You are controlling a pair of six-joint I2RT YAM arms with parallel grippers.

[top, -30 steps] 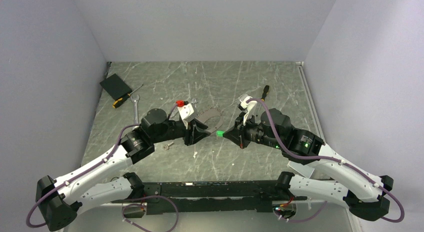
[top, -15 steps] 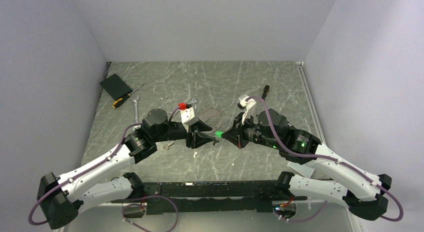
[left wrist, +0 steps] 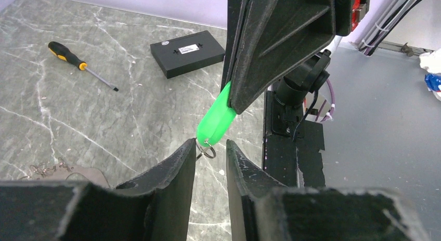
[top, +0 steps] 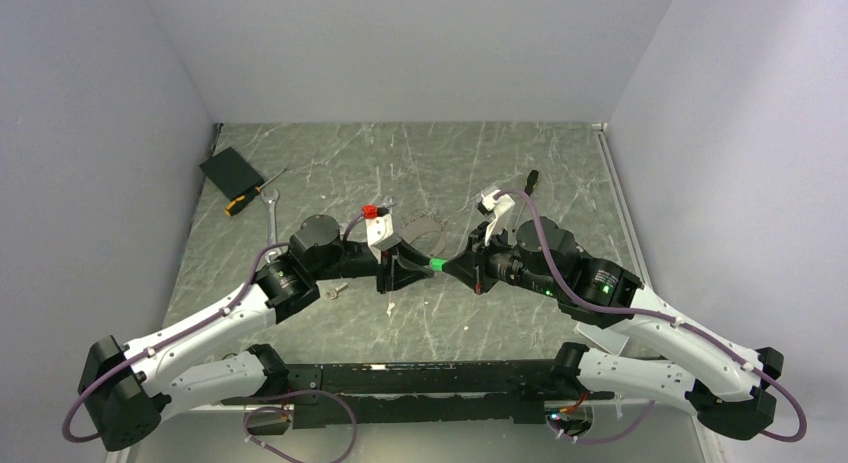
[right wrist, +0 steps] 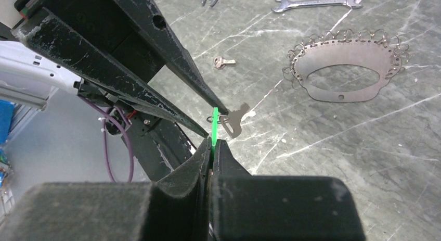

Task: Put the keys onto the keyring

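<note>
My right gripper [right wrist: 213,142] is shut on the key with the bright green head [right wrist: 214,121] and holds it above the table. It also shows in the left wrist view [left wrist: 218,118], with a small wire ring [left wrist: 208,150] at its tip. My left gripper [left wrist: 210,144] is open by a narrow gap, its fingertips on either side of that ring, which touches the left finger. A silvery key [right wrist: 236,118] hangs at the ring by the left fingertips. The keyring [right wrist: 346,69], a grey oval metal loop edged with small links, lies on the table beyond. Another small silvery key [right wrist: 223,61] lies loose.
Two silver wrenches [right wrist: 317,0] lie past the keyring. A black box [left wrist: 188,52] and a yellow-handled screwdriver [left wrist: 78,64] lie at the far left. Another screwdriver [top: 530,180] lies at the far right. A thin pale vein with a white mark shows on the table near the left arm.
The left gripper has moved right and the right gripper slightly left, so the left fingertips now flank the tip of the green key. The right gripper stays shut on it.
</note>
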